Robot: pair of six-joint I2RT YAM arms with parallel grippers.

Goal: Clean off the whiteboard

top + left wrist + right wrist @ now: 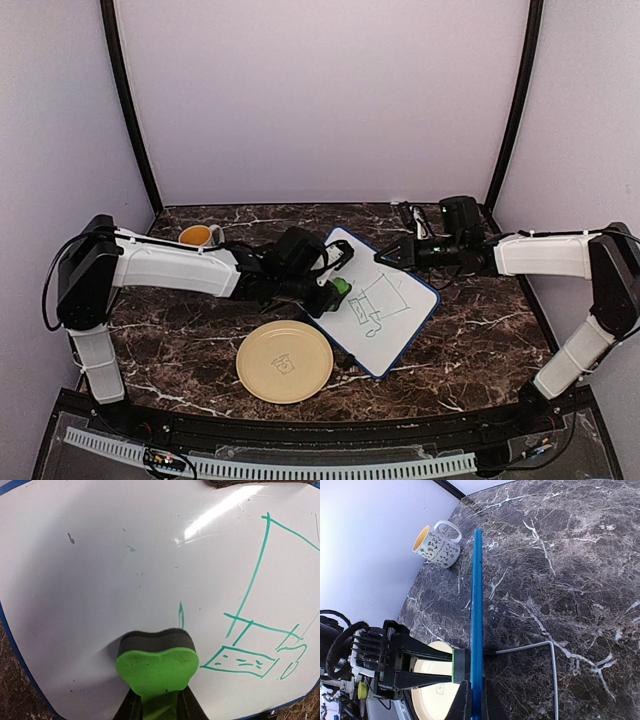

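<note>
The whiteboard (390, 310), white with a thin blue frame, lies at centre right and bears green marker doodles (370, 305). My left gripper (328, 293) is shut on a green and black eraser (341, 289), whose black pad is pressed on the board's left part. In the left wrist view the eraser (157, 662) sits on the white surface (125, 555), with the doodles (250, 630) to its right. My right gripper (385, 257) is shut on the board's far edge. The right wrist view shows that blue edge (477, 605) between its jaws (476, 707).
A round pale-yellow plate (285, 361) lies in front of the board's left corner. A yellow-lined patterned mug (200, 236) stands at the back left. A bent metal wire (540, 652) sticks out from the board's back side over the dark marble table (480, 350).
</note>
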